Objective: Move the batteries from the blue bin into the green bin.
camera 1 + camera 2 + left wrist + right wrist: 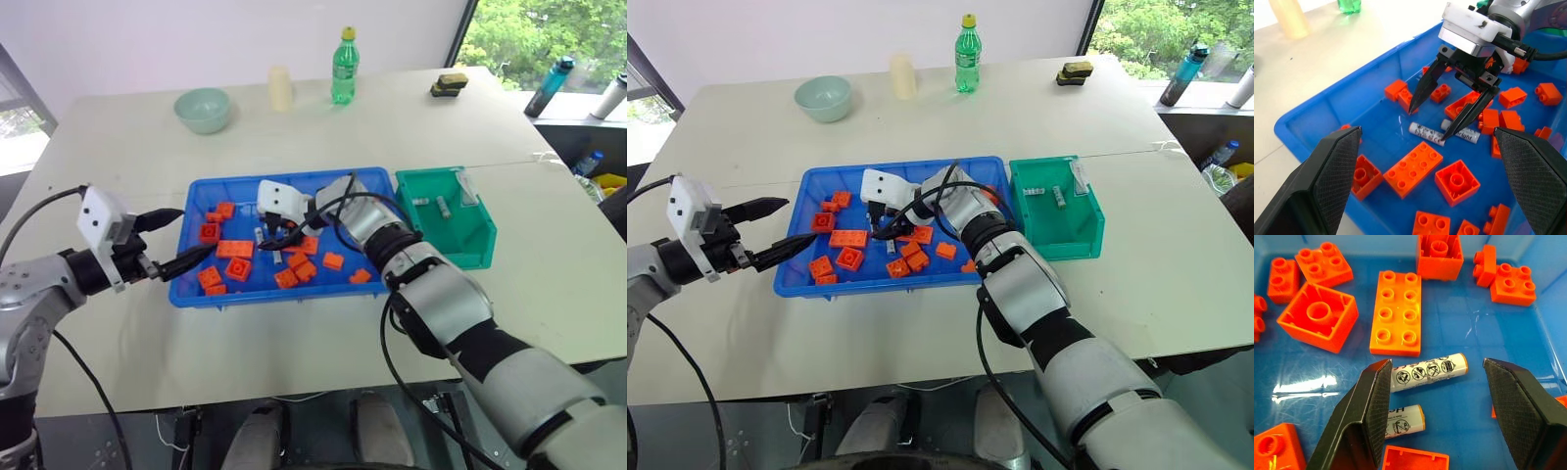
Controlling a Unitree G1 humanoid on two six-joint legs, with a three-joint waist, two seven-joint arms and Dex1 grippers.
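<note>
While its jaws are standing spread, the right gripper point(1435, 396) is hovering over the blue bin point(196, 191); one battery point(1430, 371) is lying between the fingers, a second battery point(1403, 420) just beside one finger point(1369, 416). Beyond the jaws, orange bricks point(1396, 313) are lying scattered. The left gripper point(181, 238), jaws also spread, is hanging at the bin's near-left rim. Farther off, the green bin point(475, 240) is sitting beside the blue one, holding more batteries point(443, 207).
</note>
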